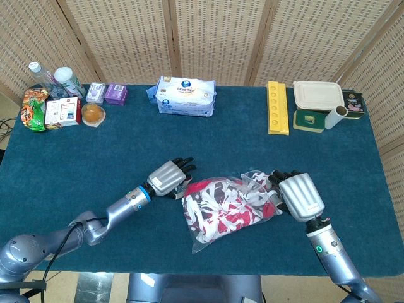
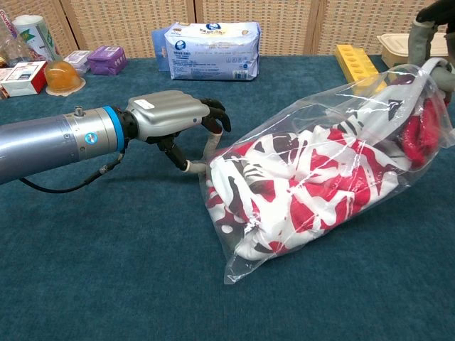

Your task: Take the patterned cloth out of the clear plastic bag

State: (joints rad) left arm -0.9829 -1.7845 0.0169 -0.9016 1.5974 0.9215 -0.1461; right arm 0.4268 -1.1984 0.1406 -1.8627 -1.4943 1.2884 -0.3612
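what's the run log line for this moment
left hand: fingertips at bag's closed end | right hand: holds clear plastic bag at its other end | patterned cloth: inside bag

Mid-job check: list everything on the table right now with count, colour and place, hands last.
clear plastic bag: one, transparent, front centre, cloth inside
patterned cloth: one, red, white and black, fully in the bag
wipes pack: one, blue and white, back centre
yellow tray: one, back right
lidded container: one, cream, back right, behind a green box
white roll: one, far right
purple boxes: two, back left
bottles: two, back left corner
orange cup: one, back left
snack packs: two, far left
table: one, blue cloth
left hand: fingertips at the bag's left end
right hand: holds the bag's right end
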